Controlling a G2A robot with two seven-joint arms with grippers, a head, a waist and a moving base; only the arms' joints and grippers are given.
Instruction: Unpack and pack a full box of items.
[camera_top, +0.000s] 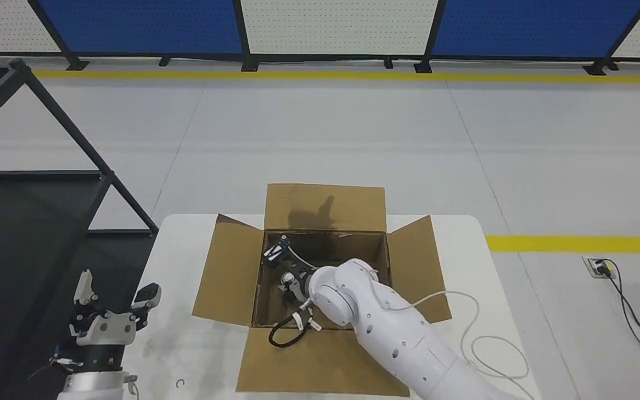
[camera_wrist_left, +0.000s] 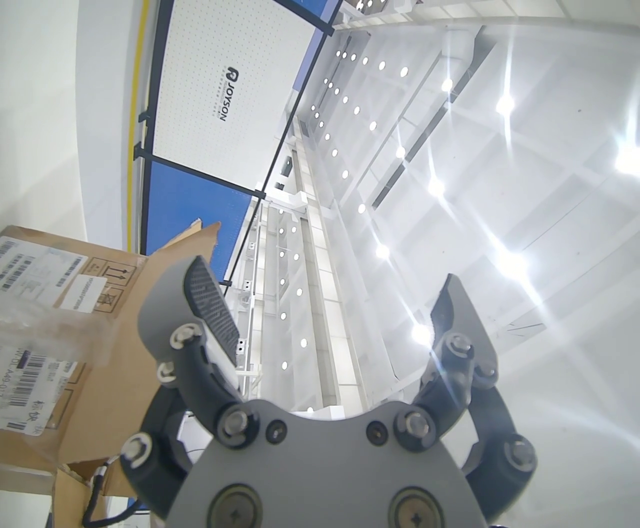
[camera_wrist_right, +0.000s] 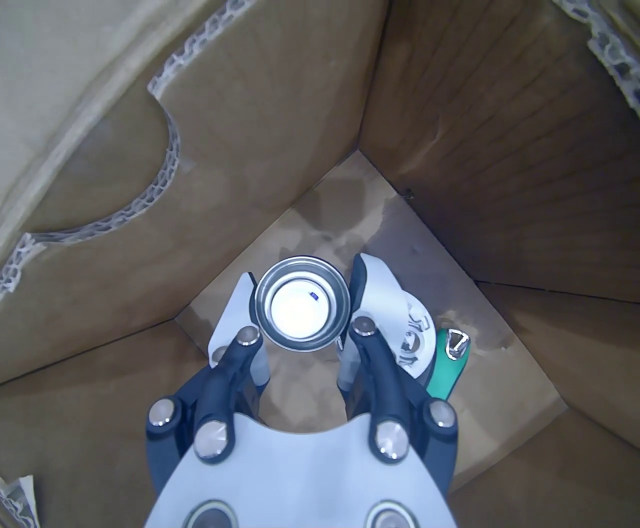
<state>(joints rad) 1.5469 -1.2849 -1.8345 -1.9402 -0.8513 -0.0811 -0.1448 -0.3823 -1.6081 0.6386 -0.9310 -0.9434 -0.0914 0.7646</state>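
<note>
Open cardboard box (camera_top: 325, 205) is sitting on a white desk (camera_top: 180, 350), flaps spread outward. The right arm is reaching down inside it, and the right gripper (camera_wrist_right: 304, 280) is gripping a small metal can (camera_wrist_right: 301, 311), w/ one finger pressing on each side of the rim. The can is standing upright near a corner of the box floor; can't tell whether it's touching the cardboard or hanging just above it. Just beside it, a white round item (camera_wrist_right: 417, 330) and a green item (camera_wrist_right: 450, 370) w/ a metal ring are lying on the box floor.

Judging by the nearly empty box, this is looking like either the tail of unpacking or the start of packing; the views aren't settling which. If lifting, the next move is calling for a straight upward pull clear of walls and flaps. If placing, the fingers need to open w/o knocking the neighbours.

Seen from above, the can is showing a shiny silver rim around a pale white centre; its sides are hidden.

The left gripper (camera_top: 116, 292) is sitting apart from the box at the desk's edge, pointing up, fingers spread wide, holding nothing
</note>
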